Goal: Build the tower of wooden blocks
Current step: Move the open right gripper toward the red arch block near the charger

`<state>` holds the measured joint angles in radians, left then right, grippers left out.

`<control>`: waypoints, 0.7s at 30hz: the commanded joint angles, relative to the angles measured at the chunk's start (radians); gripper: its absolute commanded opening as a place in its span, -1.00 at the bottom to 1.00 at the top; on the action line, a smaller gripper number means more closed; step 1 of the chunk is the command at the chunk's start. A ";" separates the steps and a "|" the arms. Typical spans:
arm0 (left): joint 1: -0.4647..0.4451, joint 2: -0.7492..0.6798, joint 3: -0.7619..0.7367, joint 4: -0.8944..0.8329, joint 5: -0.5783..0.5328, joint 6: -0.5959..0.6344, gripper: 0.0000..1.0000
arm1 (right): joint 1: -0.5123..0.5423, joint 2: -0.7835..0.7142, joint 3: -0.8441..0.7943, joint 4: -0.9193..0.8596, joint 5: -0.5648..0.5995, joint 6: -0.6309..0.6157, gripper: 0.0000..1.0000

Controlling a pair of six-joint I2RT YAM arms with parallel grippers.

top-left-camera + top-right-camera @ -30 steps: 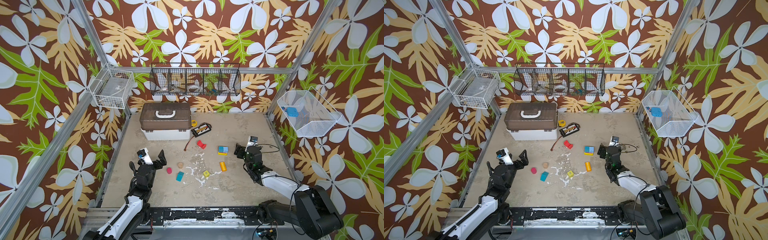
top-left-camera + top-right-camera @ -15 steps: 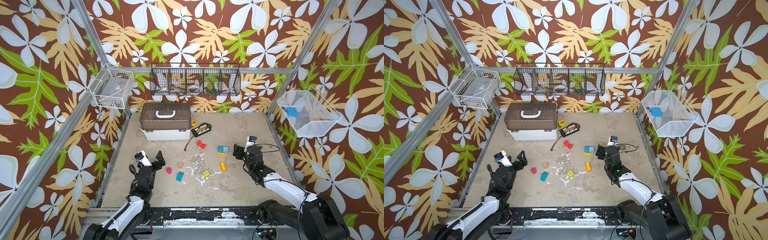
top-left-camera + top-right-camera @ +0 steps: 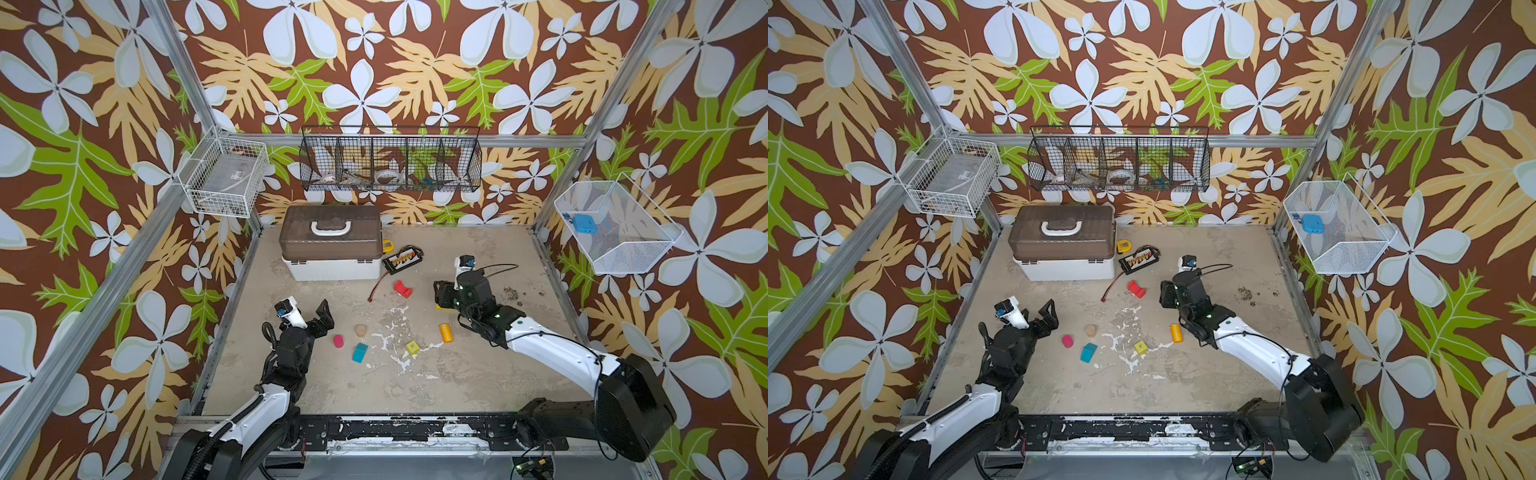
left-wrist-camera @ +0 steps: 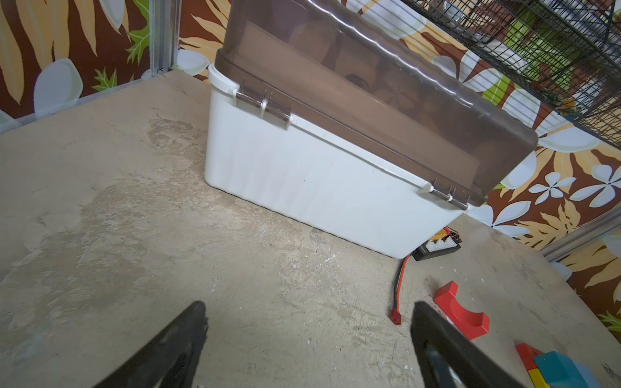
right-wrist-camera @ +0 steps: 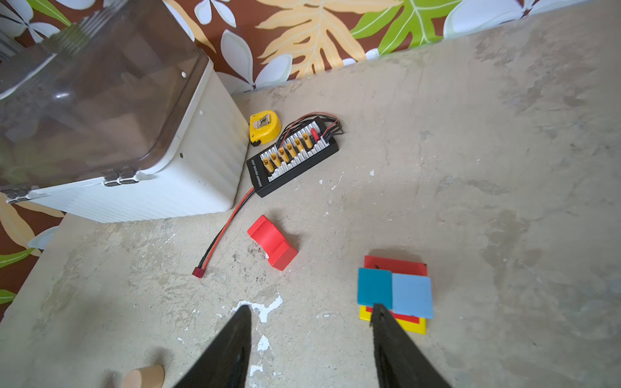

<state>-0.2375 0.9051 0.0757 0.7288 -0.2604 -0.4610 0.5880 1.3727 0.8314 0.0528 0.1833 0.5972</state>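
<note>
No collision is close: the started tower [image 5: 395, 295], right of centre on the desk [image 5: 504, 168], is overlapped only in view by one tip of the part-open, empty right jaws; they are well above it. Left jaws are held wide, empty.

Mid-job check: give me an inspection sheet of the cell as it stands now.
Surface: table concrete-look, white flecks in the middle.
Job's things: stack begun, yellow base, red layer, teal and blue on top; red arch, orange cylinder, yellow cube, teal block, pink cylinder and tan cylinder lie loose.
Clutter: case, tape measure, connector board at the back.
Grippers: left gripper open, empty; right gripper open, empty, one of its fingers over the stack's edge.
Cables: red-black wire runs from the board; black cable loops off the right wrist.
Surroundings: wall baskets, floral walls.
</note>
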 commanded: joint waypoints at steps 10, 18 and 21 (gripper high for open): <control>0.002 0.009 0.010 0.037 0.013 0.018 0.94 | 0.119 0.365 0.276 -0.153 0.091 0.011 0.09; 0.002 0.017 0.011 0.042 0.024 0.021 0.97 | 0.119 0.515 0.403 -0.204 0.118 0.006 0.09; 0.002 0.015 0.010 0.042 0.026 0.021 0.97 | 0.118 0.568 0.440 -0.206 0.115 0.004 0.09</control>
<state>-0.2375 0.9207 0.0795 0.7395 -0.2379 -0.4423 0.7055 1.9148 1.2484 -0.1322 0.2794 0.6010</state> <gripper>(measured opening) 0.985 0.546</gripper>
